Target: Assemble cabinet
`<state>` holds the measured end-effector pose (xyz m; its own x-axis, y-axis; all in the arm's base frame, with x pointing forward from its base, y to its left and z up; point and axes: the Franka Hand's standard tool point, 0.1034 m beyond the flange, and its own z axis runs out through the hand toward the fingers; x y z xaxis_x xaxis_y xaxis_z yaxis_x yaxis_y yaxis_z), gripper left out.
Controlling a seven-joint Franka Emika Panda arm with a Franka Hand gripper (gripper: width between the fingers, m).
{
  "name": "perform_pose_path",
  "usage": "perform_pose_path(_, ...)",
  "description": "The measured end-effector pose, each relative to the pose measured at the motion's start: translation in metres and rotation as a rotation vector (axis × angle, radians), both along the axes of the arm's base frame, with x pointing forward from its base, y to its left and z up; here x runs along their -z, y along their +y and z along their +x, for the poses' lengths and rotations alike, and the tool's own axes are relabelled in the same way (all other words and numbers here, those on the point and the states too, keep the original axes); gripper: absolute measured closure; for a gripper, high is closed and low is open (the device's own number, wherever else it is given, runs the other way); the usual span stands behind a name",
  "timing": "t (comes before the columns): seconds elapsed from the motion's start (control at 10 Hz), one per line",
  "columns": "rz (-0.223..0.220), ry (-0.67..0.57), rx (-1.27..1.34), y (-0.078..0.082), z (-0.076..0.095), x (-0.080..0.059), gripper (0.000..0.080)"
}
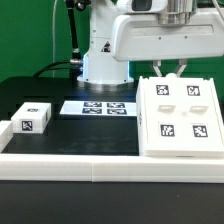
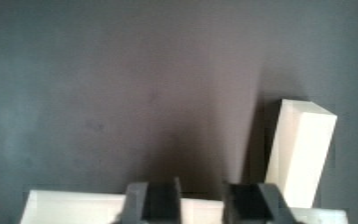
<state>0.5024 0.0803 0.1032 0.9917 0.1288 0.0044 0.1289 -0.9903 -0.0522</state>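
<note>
The cabinet's large white box (image 1: 180, 115) stands upright on the black table at the exterior view's right, several marker tags on its front face. My gripper (image 1: 168, 72) reaches down onto the box's top edge. In the wrist view my gripper (image 2: 208, 205) has its two dark fingers (image 2: 158, 203) close together, with a white strip of the box's edge (image 2: 69, 208) filling the narrow gap between them. A smaller white tagged piece (image 1: 33, 117) sits apart at the exterior view's left.
The marker board (image 1: 98, 107) lies flat in front of the robot's base. A long low white rail (image 1: 70, 160) runs along the table's front and turns back at the left. A white bar-shaped piece (image 2: 300, 150) stands on the dark table beyond my fingers.
</note>
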Motion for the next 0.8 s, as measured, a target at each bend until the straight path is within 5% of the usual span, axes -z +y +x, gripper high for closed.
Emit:
perform_pose_path(0.5, 0.004, 0.056, -0.03, -0.006, 0.014, -0.022, 0.0724)
perform_pose_path(0.8, 0.004, 0.058, -0.032, -0.005, 0.014, -0.022, 0.0746)
